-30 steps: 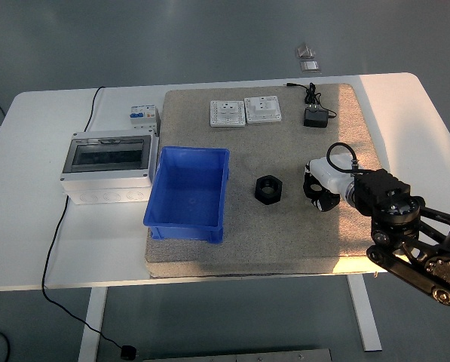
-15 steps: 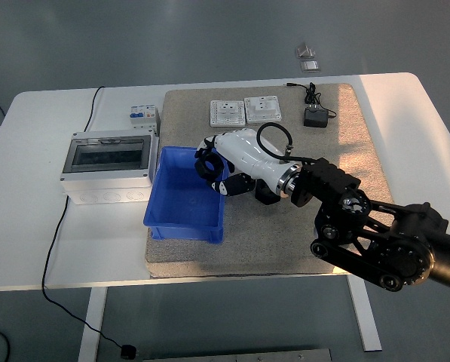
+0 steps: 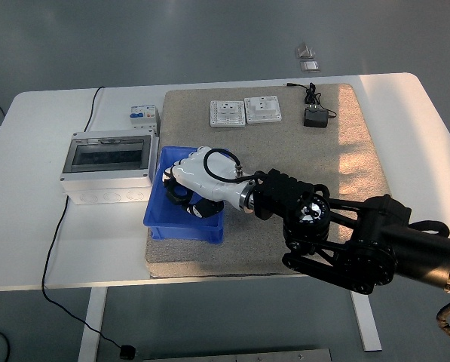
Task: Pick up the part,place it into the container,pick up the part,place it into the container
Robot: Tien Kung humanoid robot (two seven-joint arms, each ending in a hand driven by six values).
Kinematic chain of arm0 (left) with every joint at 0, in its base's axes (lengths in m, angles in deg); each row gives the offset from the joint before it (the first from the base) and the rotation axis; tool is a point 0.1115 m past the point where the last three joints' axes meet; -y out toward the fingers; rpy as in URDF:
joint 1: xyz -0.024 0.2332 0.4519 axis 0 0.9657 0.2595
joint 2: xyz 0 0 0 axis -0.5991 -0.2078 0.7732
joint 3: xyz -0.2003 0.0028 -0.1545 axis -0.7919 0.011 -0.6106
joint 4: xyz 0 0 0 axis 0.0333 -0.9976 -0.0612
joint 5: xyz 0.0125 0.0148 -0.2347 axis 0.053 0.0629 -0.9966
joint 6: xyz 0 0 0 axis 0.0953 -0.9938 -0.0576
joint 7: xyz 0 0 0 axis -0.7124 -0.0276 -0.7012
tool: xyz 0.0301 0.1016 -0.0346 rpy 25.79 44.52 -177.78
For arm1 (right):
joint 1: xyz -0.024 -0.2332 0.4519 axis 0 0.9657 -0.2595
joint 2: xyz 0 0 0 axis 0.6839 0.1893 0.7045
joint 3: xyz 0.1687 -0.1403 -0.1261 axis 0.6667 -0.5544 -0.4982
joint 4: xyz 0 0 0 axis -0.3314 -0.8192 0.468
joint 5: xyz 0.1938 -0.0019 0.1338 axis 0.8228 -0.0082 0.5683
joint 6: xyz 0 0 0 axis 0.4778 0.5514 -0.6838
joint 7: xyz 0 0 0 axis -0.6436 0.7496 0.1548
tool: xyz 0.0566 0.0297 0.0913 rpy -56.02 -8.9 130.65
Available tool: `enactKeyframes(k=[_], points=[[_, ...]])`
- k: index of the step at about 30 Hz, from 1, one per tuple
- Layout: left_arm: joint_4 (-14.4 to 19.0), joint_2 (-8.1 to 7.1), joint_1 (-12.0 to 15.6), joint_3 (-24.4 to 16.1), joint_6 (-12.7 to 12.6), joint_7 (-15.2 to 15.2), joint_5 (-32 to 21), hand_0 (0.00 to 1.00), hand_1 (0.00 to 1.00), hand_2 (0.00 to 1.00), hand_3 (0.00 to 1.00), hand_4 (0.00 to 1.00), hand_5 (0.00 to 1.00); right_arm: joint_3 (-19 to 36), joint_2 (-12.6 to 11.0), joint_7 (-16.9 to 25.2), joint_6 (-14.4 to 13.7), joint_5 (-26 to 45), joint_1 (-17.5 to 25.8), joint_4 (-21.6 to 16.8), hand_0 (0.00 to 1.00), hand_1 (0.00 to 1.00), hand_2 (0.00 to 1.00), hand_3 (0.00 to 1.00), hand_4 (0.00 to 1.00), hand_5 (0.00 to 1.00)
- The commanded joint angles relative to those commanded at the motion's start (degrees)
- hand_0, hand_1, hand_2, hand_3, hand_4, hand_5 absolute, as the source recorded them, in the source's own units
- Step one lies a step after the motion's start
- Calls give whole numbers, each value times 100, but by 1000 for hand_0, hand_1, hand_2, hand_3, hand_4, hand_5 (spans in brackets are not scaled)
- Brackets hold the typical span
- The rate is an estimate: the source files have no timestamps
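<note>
The right hand (image 3: pixel 188 190) is inside the blue container (image 3: pixel 173 223), reached across the mat from the lower right. Its fingers are curled downward over something dark, judged to be the black part (image 3: pixel 197 209), which is held up between the fingertips and thumb, beside the white palm. The fingers have not yet let the part go. No second black part is visible on the mat; the arm hides much of the mat's centre, so it may lie beneath it.

The step in hand is judged to be the placing. To do it well, the part should be set on the container floor before release, the fingers opened fully, and the hand lifted straight up so that the knuckles clear the near and right walls and do not drag the light container along the mat (image 3: pixel 345 162).

The left arm is not in view.

Surroundings: a grey enclosure box (image 3: pixel 108 163) stands just beside the container's left wall, with a small breaker unit (image 3: pixel 141 116) behind it. Two white socket plates (image 3: pixel 245 111) and a black adapter (image 3: pixel 315 117) lie at the mat's far edge, well apart from the work. Nothing obstructs a withdrawal to the right across the white tabletop (image 3: pixel 44 136).
</note>
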Motion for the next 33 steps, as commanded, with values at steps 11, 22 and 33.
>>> enactKeyframes(k=[11,22,33], points=[[0,-2,2,-26,-7,13,29,740,720,692,782,851,998,-44,46,-147,77,42,-19,115,440,343,824,846,626,181],[0,-6,9,-42,-7,24,59,740,719,692,784,851,998,6,36,-234,24,106,7,141,431,319,860,878,728,247],[0,-10,41,-53,-10,13,66,739,718,691,781,851,998,1291,-498,-656,-352,575,559,-409,421,295,855,926,829,326]])
